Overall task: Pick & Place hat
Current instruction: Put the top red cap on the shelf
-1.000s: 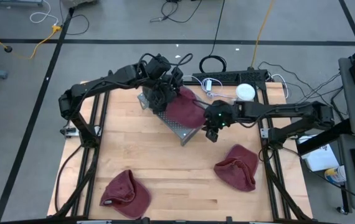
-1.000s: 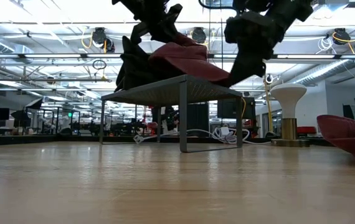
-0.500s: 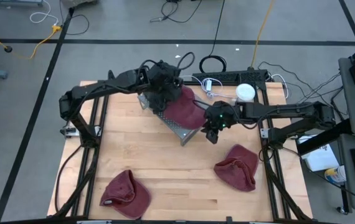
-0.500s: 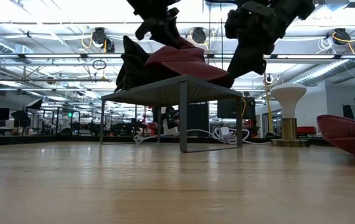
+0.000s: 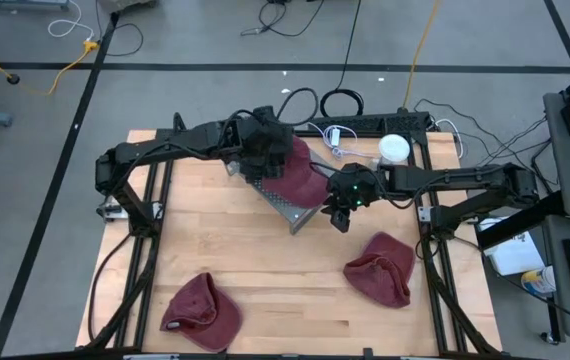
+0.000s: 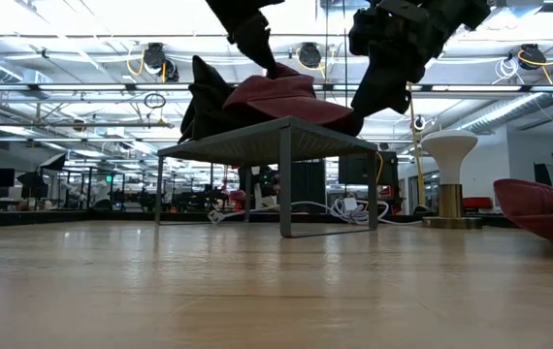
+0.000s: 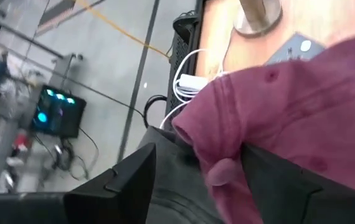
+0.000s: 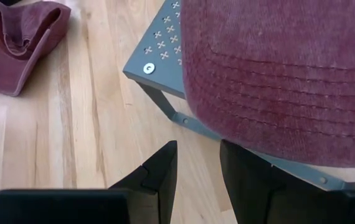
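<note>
A maroon hat [image 5: 295, 175] lies on a grey perforated stand [image 5: 287, 205] at the table's far middle, its brim [image 8: 277, 93] over the stand's near-right edge. My left gripper [image 5: 265, 140] is over the hat's far-left end, open, with a fold of the crown [image 7: 224, 171] between its fingers. My right gripper [image 5: 338, 205] is at the brim's right side, beside the stand's corner. It is open by a narrow gap and empty [image 8: 199, 174]. In the low view the hat [image 6: 286, 97] rests on the stand top. My left gripper comes at the hat from above, slanting down from the table's far-left side. A bunched fold at the crown's rear edge [image 7: 227, 177] lies against one of its open fingers [image 7: 271, 180]. The hat rests on the stand.
Two more maroon hats lie on the table, one at near left [image 5: 201, 312], one at near right [image 5: 380, 268]. A dark cloth thing [image 6: 204, 102] is on the stand's far-left part. A white knob-shaped object [image 5: 393, 148] and cables sit at the far right.
My left gripper has stayed over the hat's crown, and in the low view only a fingertip is at the hat's top. The hat has stayed on the stand.
</note>
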Tool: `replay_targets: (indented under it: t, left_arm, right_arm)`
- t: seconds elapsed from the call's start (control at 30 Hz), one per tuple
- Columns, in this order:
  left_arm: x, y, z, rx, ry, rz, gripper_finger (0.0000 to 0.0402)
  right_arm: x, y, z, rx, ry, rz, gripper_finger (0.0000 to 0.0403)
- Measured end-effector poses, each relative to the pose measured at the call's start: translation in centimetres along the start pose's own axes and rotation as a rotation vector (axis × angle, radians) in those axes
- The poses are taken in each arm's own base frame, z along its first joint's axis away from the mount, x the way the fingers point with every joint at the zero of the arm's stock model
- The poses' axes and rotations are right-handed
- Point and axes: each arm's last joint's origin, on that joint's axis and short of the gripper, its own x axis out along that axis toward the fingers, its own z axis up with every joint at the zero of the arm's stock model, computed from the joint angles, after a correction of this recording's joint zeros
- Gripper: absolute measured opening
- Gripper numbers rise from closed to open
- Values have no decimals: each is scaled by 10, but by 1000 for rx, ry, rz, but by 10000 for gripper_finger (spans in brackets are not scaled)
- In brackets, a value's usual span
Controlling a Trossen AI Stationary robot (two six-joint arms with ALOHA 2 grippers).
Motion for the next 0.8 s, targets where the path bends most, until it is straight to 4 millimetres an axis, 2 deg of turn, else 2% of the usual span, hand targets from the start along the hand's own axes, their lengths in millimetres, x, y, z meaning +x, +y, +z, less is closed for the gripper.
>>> replay_targets:
  t: [0.17,0.3,0.37,0.47,0.57,0.8]
  left_arm:
    - [-9,-7,4,-171,-10,12,248]
    - [-21,-7,7,-377,-38,37,248]
    - [-23,-4,13,-481,-109,38,248]
    - [-23,-2,20,-508,-189,-26,248]
    - [-13,-5,25,-470,-242,-105,248]
    - [19,-10,15,-549,-131,-131,248]
  right_arm:
    - [0,0,0,0,-1,-1,114]
    - [0,0,0,0,-3,0,114]
    - [0,0,1,-2,-14,3,114]
    - [0,1,3,-4,-30,7,114]
    - [0,1,4,-7,-37,10,114]
    - [0,1,3,-12,-36,11,114]
